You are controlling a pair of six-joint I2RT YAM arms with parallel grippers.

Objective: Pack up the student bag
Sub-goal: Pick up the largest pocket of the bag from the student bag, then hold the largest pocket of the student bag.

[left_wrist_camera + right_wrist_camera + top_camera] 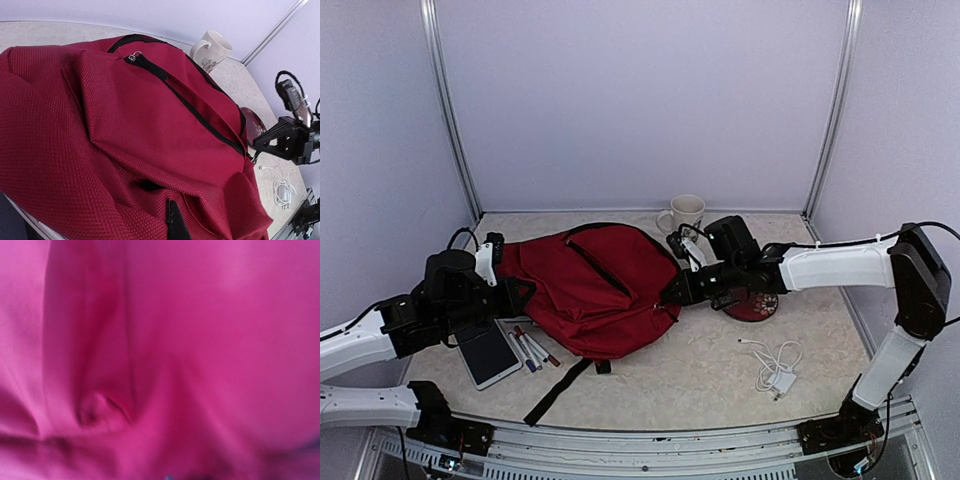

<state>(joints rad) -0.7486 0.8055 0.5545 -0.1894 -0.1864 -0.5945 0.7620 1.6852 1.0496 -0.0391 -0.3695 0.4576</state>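
The student bag [590, 290] is a dark red backpack in the middle of the table, its left end held up off it, with its black zipper [200, 112] running across the top. My left gripper [512, 286] is at the bag's left end. In the left wrist view the red fabric bunches over one black finger [175, 222], so it is clamped on cloth. My right gripper [670, 293] meets the bag's right edge with its fingers drawn together there; it also shows in the left wrist view [260, 144]. The right wrist view shows only blurred red fabric [160, 360], and the fingers are hidden.
A white mug [686, 212] stands behind the bag. A dark red round disc [757, 306] lies under the right arm. A white charger and cable [775, 368] lie front right. A tablet [488, 356] and several pens [532, 350] lie front left. A black strap [558, 390] trails forward.
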